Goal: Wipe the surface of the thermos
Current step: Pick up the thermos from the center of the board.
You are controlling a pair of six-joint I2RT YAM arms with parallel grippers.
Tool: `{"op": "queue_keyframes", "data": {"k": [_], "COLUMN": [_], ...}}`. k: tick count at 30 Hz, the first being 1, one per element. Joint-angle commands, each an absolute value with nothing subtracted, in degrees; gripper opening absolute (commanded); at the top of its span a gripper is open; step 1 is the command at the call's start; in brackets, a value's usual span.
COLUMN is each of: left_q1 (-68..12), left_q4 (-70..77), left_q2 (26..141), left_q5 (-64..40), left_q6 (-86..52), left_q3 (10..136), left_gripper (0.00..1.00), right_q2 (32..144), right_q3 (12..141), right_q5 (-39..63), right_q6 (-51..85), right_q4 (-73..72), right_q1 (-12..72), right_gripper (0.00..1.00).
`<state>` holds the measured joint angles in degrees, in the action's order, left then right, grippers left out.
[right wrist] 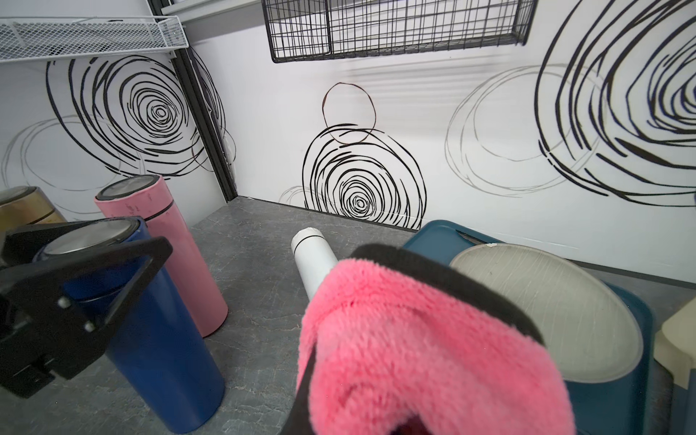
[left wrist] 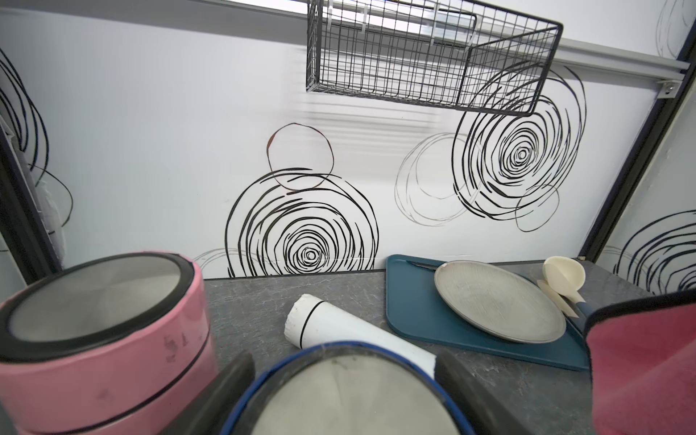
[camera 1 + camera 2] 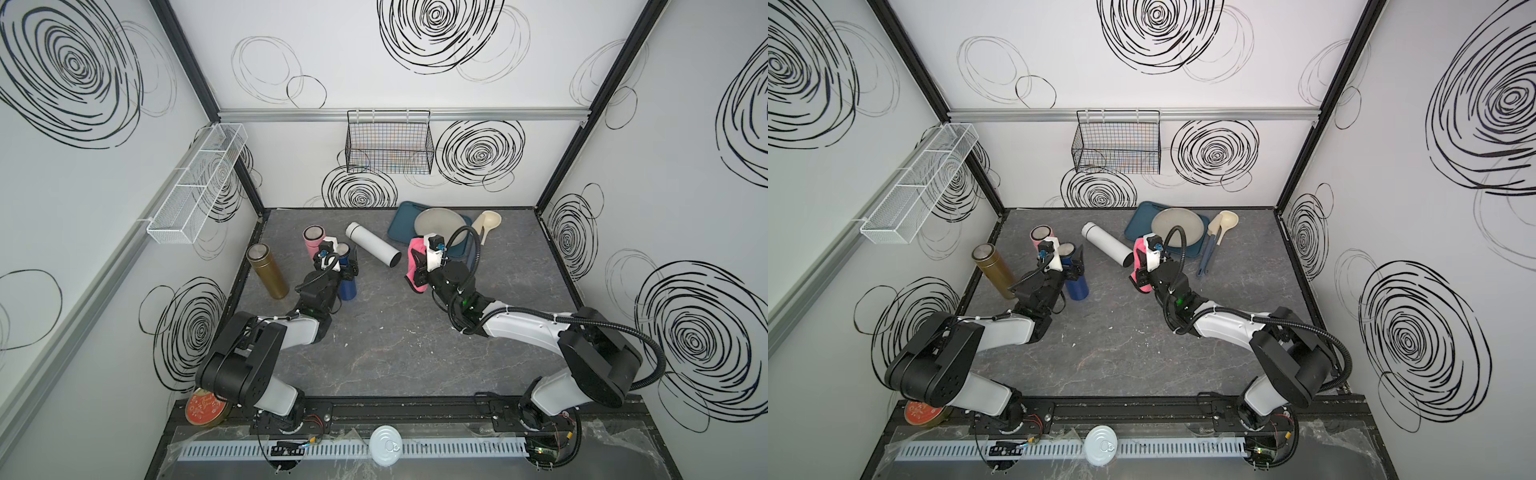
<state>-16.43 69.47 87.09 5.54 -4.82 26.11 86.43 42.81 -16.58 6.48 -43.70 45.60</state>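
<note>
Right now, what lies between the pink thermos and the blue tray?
The white thermos lies on its side between the pink thermos and the blue tray; both top views and the left wrist view show it.

No legible text or numbers anywhere, red round tin [image 3: 205,409] lower left of a top view has pale script too blurred, pink thermos [image 2: 113,339] shows faint unreadable smudges.

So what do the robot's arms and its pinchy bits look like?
The left arm and right arm have smooth white shells between chunky black joints. The right one has a small green light and a ribbed black hose looping along it. The left gripper and right gripper have black jaws and a white camera block with a blue plug.
</note>
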Motion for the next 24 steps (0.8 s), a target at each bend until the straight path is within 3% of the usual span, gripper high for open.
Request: {"op": "queue_keyframes", "data": {"k": [1,8,12,14,18,24], "left_q1": [-15.92,-15.62,-15.29,-15.29,-15.85,-24.72], "left_q4": [72.99,73.87,74.00,73.56,70.58,66.47], "left_q2": [88.39,89.56,88.59,86.75,80.18,69.72], "left_q5": [3.58,2.04,-0.10,-1.26,-5.37,-7.54], "left_q6": [-5.06,-5.14,-5.87,-6.49,-8.65,-5.12], "left_q3": [27.53,28.03,28.09,27.74,26.53,23.58], "left_gripper": [0.80,0.63,0.17,0.04,0.00,0.00], "right_q2": [83.71,81.48,80.45,80.01,77.46,72.72], "right_q3": [41.71,40.26,39.84,39.90,39.51,42.80], "right_q5": [-17.60,-17.97,-18.68,-20.04,-22.01,-9.14], "right_q6": [7.47,7.95,8.88,10.55,17.76,20.42], "right_q4": [-44.44,-44.24,-43.49,-42.02,-37.09,-32.21], "right_q1": [45.44,45.32,45.36,45.35,44.93,45.24], "right_gripper": [0.00,0.00,0.00,0.00,0.00,0.00]}}
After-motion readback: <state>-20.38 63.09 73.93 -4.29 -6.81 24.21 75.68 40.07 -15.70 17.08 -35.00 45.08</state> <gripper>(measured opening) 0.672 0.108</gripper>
